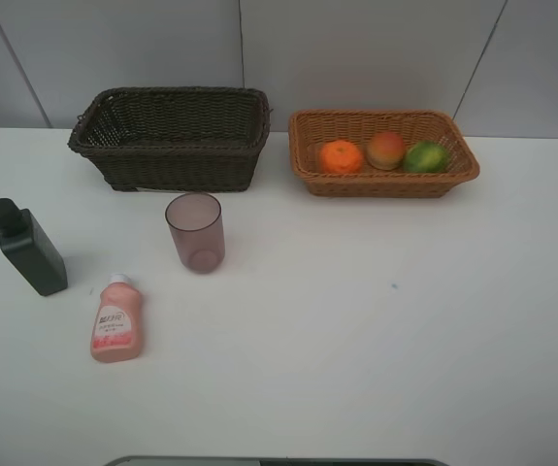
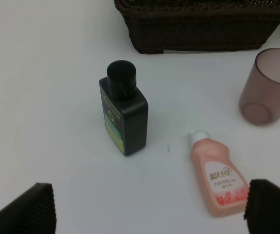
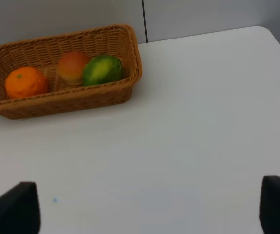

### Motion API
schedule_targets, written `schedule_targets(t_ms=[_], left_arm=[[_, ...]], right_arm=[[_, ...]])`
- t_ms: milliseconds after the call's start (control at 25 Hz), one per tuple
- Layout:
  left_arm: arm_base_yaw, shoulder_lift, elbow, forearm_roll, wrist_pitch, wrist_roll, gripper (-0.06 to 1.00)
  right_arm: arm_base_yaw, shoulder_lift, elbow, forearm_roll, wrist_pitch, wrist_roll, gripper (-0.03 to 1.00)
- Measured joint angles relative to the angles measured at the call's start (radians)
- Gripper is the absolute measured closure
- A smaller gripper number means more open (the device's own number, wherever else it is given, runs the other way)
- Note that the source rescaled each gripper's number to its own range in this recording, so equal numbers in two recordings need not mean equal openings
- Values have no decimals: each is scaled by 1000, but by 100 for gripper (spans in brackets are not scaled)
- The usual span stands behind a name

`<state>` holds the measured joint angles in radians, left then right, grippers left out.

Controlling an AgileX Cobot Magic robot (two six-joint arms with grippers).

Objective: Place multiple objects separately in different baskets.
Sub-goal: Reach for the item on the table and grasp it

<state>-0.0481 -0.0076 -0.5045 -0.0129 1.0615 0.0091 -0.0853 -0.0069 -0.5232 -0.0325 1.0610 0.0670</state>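
Dark plastic, the angular bottle (image 2: 124, 114) stands upright on the white table (image 1: 376, 340), just ahead of the left gripper (image 2: 149, 214), whose fingers are spread and hold nothing. Beside it the pink squeeze bottle (image 2: 217, 178) lies flat, and the mauve tumbler (image 2: 268, 85) stands near the dark brown basket (image 1: 172, 160). The orange (image 1: 341, 156), peach (image 1: 386, 150) and mango (image 1: 425, 156) sit in the tan basket (image 1: 385, 184); the right gripper (image 3: 149, 209) is spread too. Probably best: close across the bottle's flat sides below the cap, then lift well above the rim
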Motion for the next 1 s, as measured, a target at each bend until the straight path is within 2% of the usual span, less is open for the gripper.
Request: schedule_targets(t_ms=[840, 1000], left_arm=[[0, 1, -4, 5, -5, 0, -6], [0, 150, -69, 28, -61, -1, -6]], right_arm=[[0, 0, 0, 0, 0, 0, -3], [0, 0, 0, 0, 0, 0, -3]])
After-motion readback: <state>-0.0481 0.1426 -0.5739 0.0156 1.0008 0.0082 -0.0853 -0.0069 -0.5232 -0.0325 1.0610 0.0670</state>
